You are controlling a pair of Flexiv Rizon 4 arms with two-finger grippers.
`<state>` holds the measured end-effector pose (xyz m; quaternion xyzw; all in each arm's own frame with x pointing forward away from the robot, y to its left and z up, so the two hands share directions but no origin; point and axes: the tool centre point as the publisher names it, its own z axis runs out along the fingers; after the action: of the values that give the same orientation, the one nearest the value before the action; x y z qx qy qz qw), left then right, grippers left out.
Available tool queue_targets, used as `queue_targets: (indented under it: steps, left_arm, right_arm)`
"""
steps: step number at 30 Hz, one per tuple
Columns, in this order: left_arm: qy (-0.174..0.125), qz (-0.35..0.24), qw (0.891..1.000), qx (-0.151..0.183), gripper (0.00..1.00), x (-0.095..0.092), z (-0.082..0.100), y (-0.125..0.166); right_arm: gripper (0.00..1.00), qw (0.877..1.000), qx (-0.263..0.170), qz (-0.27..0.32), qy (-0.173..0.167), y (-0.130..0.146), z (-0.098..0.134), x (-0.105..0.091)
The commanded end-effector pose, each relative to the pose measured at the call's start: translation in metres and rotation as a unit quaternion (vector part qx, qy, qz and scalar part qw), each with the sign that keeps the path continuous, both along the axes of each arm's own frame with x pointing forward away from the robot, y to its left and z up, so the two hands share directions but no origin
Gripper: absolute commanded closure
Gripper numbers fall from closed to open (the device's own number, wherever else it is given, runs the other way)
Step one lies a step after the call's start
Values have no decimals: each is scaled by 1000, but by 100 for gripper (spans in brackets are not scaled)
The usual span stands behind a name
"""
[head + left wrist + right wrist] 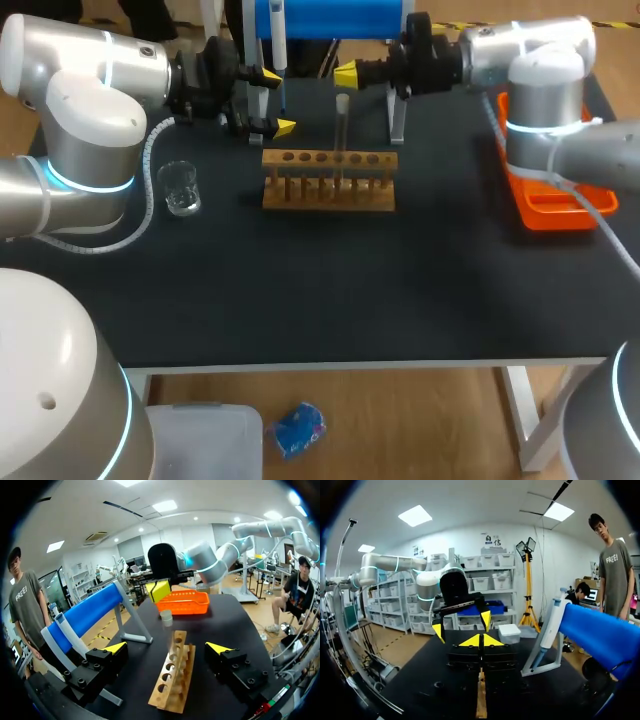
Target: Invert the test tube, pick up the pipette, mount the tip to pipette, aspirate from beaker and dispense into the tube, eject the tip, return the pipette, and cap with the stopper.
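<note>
Two grippers hung near the bench's rear edge, facing one another above the wooden rack point(328, 182). Left gripper point(277, 100): fingers apart, nothing between them. Right gripper point(345, 74): yellow tips pressed together, holding nothing. Test tube point(341, 130) stood upright in a hole right of the rack's middle, between the two grippers. Pipette point(278, 40) hung on the blue stand point(330, 18) at the rear edge, just beside the left gripper. Beaker point(181, 187) stood near the left edge; orange tray point(548, 205) lay at the right edge.
</note>
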<state>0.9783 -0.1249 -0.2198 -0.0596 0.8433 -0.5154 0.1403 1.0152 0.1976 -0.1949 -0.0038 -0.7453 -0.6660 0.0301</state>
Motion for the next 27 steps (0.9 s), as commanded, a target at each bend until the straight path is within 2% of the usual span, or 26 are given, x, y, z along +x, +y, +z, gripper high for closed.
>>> queue_targets:
  steps: [1,2,3,4,11,17,27]
  left_arm:
    - [1,-1,1000,1,0,1,0,0]
    - [1,-1,1000,1,0,1,0,0]
    - [1,-1,1000,1,0,1,0,0]
    - [1,-1,1000,1,0,1,0,0]
    - [1,-1,1000,1,0,1,0,0]
    - [1,-1,1000,1,0,1,0,0]
    - [1,-1,1000,1,0,1,0,0]
  right_arm:
    - [56,999,-33,-15,-9,-10,16,-7]
    - [36,999,-39,-18,-14,-11,19,-6]
    - [10,999,-45,-18,-18,-13,21,-6]
    - [1,998,-53,-21,-24,-15,23,-6]
    - [0,994,-92,-41,-44,-34,32,-1]
    - [0,988,-128,-55,-61,-48,29,-4]
    - [0,988,-131,-55,-63,-49,28,-5]
